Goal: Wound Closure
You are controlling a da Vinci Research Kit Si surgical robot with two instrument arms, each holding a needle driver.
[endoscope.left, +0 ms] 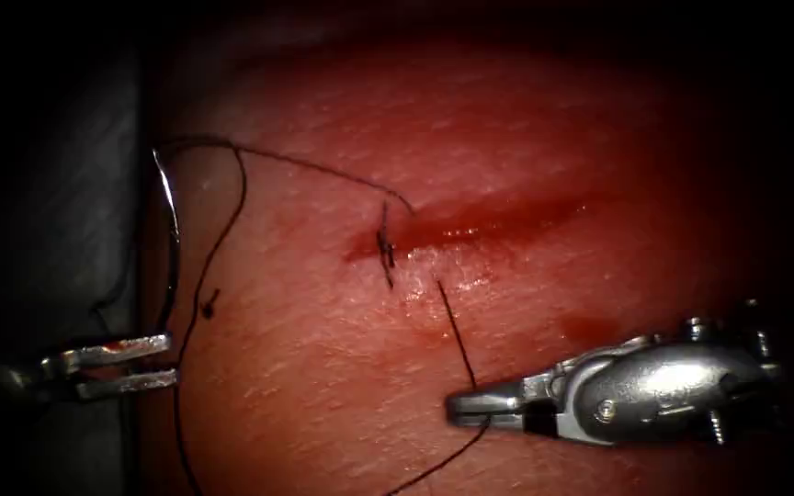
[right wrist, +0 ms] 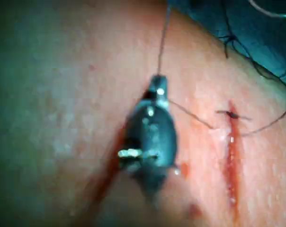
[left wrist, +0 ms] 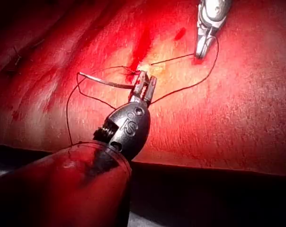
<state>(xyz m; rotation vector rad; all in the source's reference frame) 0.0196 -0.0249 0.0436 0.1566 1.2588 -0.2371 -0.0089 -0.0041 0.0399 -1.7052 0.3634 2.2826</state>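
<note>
The left tool (endoscope.left: 126, 365) is sitting at the tissue's (endoscope.left: 544, 138) left edge, well left of the cut (endoscope.left: 480, 225), its jaws slightly parted yet gripping the needle (endoscope.left: 173, 239) at one end. The needle is arching upward, clear of the tissue. The right tool (endoscope.left: 470, 409), below the cut, is holding the thread (endoscope.left: 457, 335) in closed jaws; that strand is running up to where it enters the tissue just below the cut, right of the knot.
</note>
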